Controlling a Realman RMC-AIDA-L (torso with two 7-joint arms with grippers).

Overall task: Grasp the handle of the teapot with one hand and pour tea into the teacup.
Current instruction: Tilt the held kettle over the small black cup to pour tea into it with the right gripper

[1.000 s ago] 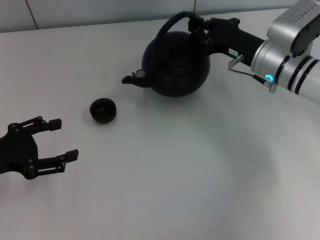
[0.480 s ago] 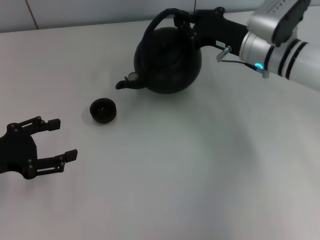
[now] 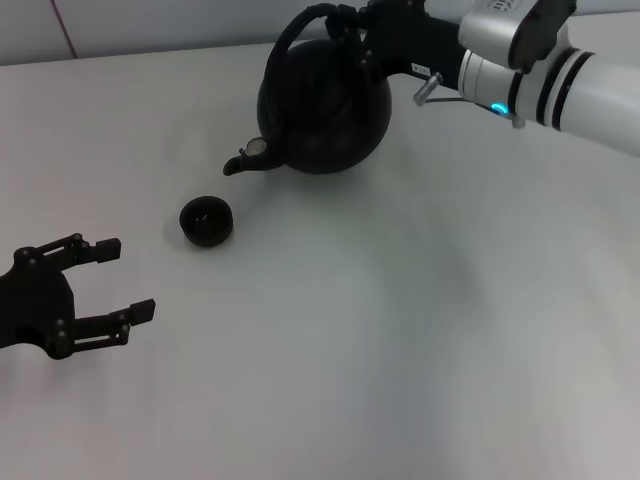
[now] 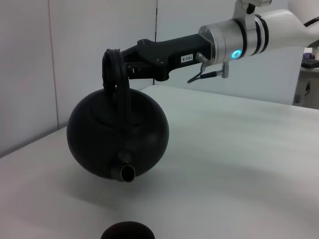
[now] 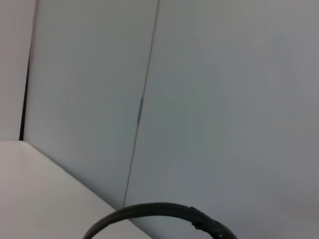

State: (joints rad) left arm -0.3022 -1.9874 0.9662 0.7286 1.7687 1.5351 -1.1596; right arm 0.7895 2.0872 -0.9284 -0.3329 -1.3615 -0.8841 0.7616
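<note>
- Fingers of the right gripper (image 3: 352, 22) were clamped shut on the handle (image 3: 300, 25), gripping the hoop's thick wrapped upper part near the far edge of the bench (image 3: 400, 330).
- The silver-and-white right arm reached in from the right, a blue-green light glowing on its wrist.
- The teapot (image 3: 322, 105), round-bellied and matte black, hung from that grip; in the left wrist view (image 4: 117, 140) its belly was clear of the bench, with a soft shadow beneath it.
- Its short curved spout (image 3: 243, 162) pointed toward the robot's left and slightly down, its round mouth open and dark.
- The teacup (image 3: 206, 220), a tiny low dark bowl without a handle, sat on the bench just below and left of the spout, apart from the pot.
- The bench surface was plain, smooth and pale, with wide open room in front of and to the right of the cup.
- A pale panelled wall rose behind the far edge.
- The all-black left gripper (image 3: 120, 282) lay low at the near left, its two fingers spread wide, holding nothing, well apart from the cup.
</note>
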